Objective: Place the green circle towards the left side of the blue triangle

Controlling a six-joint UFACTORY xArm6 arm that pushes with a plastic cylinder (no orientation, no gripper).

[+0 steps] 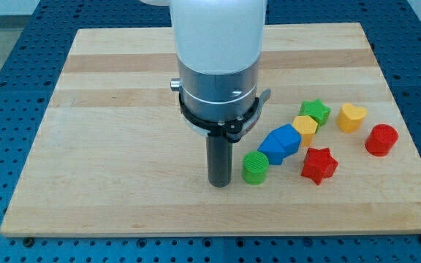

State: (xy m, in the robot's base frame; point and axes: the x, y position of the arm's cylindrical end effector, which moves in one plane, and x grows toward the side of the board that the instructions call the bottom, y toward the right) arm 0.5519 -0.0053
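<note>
The green circle (255, 167) is a short green cylinder on the wooden board (108, 139), low and right of centre. The blue triangle (272, 149) lies just up and right of it, touching or nearly touching it, with a blue cube (288, 138) joined to its right. My tip (220, 184) is the lower end of the dark rod, resting on the board just left of the green circle, a small gap apart. The arm's white and grey body hides the board's upper middle.
A yellow block (305, 128) and a green star (315, 111) lie up and right of the blue blocks. A red star (319, 165) sits right of the green circle. A yellow heart (351, 116) and a red cylinder (381, 139) lie at the far right.
</note>
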